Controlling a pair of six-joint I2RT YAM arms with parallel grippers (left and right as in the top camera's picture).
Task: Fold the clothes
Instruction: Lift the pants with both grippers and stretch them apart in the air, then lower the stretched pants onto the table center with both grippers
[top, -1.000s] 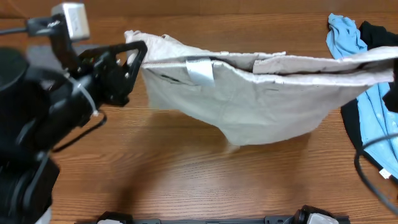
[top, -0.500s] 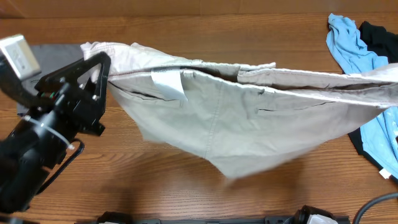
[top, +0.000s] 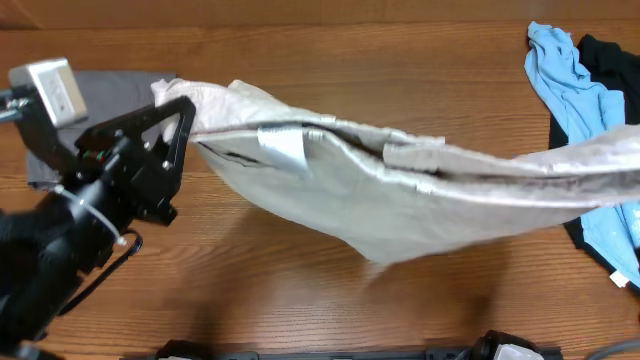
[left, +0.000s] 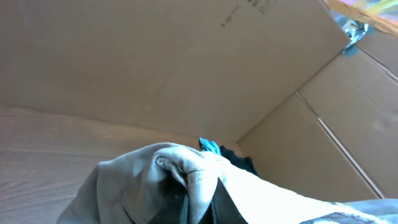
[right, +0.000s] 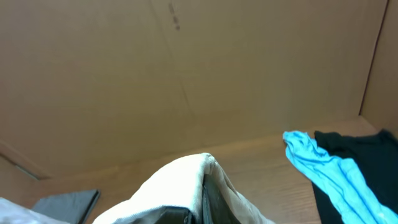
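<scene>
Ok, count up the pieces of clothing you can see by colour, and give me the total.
Beige: 1, the beige shorts, lifted over the table
Grey: 1, the grey garment, lying flat at the left
Light blue: 1, the blue garment, at the right
Black: 1, the black garment, partly under the blue one
Total: 4

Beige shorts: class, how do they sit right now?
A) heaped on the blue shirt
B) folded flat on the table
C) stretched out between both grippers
C: the left gripper pinches one end of the shorts and the right gripper the other, with the cloth sagging between them.
</scene>
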